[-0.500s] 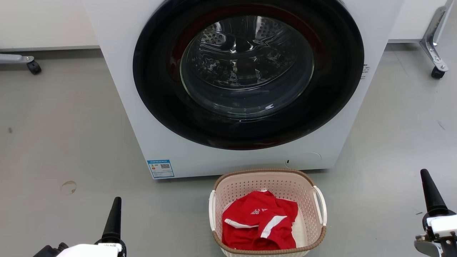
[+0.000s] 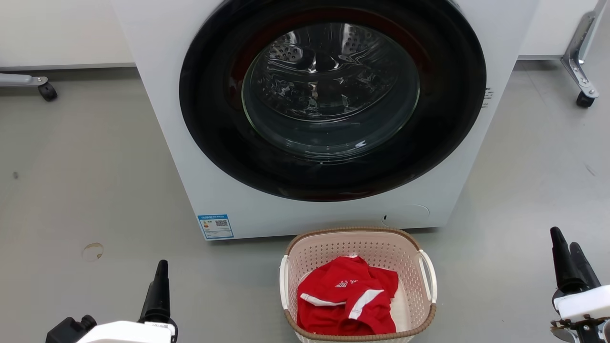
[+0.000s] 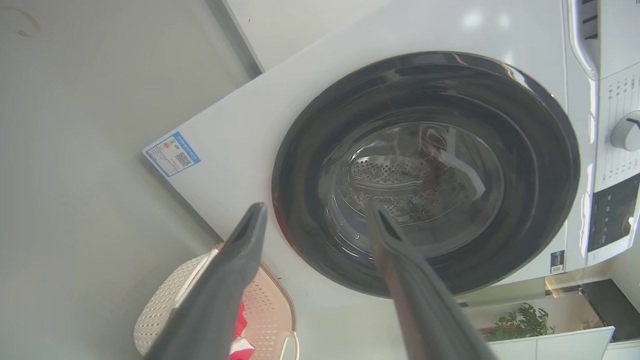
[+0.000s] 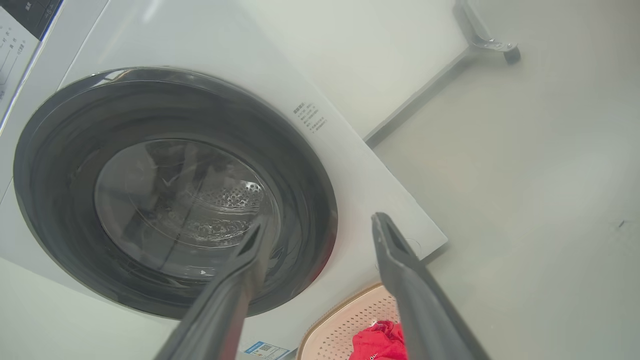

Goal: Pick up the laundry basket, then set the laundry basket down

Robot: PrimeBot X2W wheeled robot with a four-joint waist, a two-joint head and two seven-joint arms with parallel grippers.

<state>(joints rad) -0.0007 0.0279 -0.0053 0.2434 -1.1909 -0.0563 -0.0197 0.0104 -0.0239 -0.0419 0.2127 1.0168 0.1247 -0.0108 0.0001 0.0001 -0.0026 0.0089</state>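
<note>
- Left tool [image 2: 161, 272] sits at the lower left of the head view, its dark fingers pointing up toward the washing machine [image 2: 157, 124]. In the left wrist view the two fingers [image 3: 235, 270] stand well apart with nothing between them.
- Right tool [image 2: 564, 238] sits at the lower right, fingers also pointing up and tilted slightly left. Its wrist view shows the fingers [image 4: 400, 270] spread wide and gripping nothing.
- Both tools hang above the floor [image 2: 86, 181], well apart from the laundry basket [image 2: 329, 252], which lies between them.
- That basket stands upright on the floor just in front of the machine's lower edge, mouth up. One white loop handle [image 2: 283, 281] faces the left tool and the other [image 2: 428, 276] faces the right. Its long axis seems to run from left to right along the machine's front, though its near side is cut off by the picture's edge.
- A red garment with white stripes [image 2: 345, 300] lies crumpled inside.
- Smooth grey flooring carries a faint round mark [image 2: 92, 251].
- The machine's dark round door [image 2: 329, 90] faces the robot, with a blue label [image 2: 215, 226] at its lower left corner.
- Castored metal legs show at the far left [image 2: 46, 90] and far right [image 2: 581, 81].
</note>
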